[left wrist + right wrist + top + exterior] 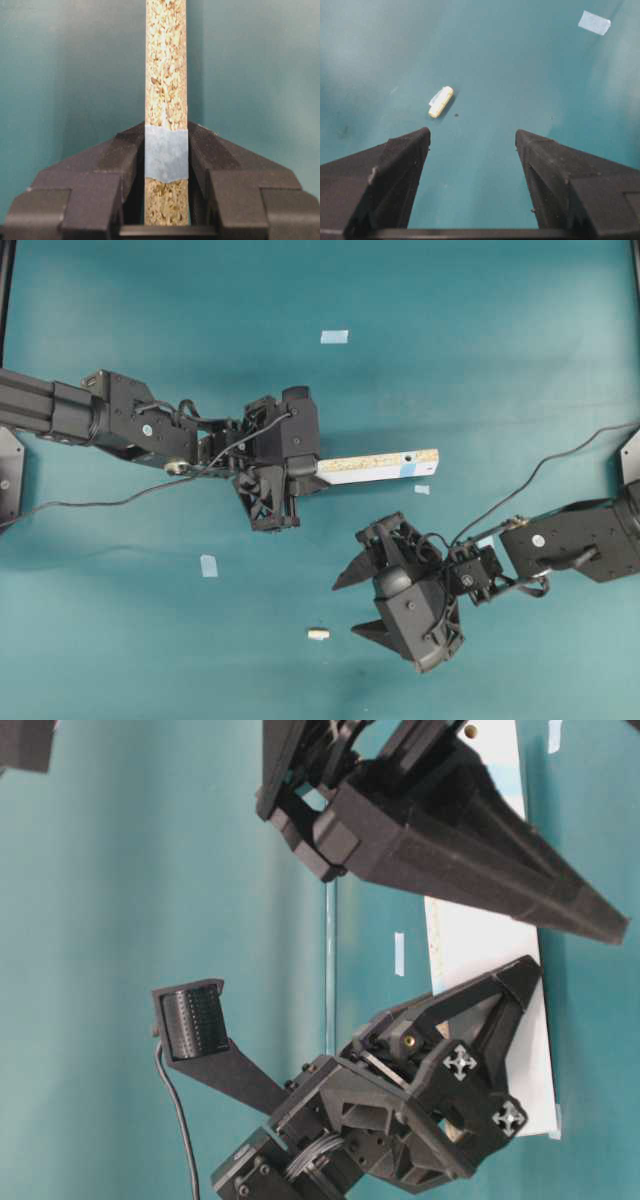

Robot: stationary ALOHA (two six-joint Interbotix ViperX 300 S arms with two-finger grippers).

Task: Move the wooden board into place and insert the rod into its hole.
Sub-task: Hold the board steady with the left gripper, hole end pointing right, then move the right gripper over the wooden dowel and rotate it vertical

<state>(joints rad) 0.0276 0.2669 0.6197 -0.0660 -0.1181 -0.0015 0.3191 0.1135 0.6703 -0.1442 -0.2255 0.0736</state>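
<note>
The wooden board [375, 466] lies level across the table's middle, held on edge with its speckled tan edge up. Its light blue patch [408, 469] and small dark hole [407, 456] are near its free right end. My left gripper [300, 478] is shut on the board's left end. In the left wrist view the board [166, 65] runs straight up between the left gripper's [166, 127] jaws, over a blue band [166, 152]. The rod [318, 634] lies on the mat at the front, apart from the board. My right gripper [352, 605] stands open just right of it. In the right wrist view the rod [441, 102] lies ahead and left of the gripper [471, 134]. The board's white face [470, 945] shows in the table-level view.
Pale blue tape squares lie flat on the teal mat: one far back [334, 337], one left of centre [209, 565], one just below the board's right end [422, 489]. A cable [100, 504] trails from the left arm, another [560, 455] from the right.
</note>
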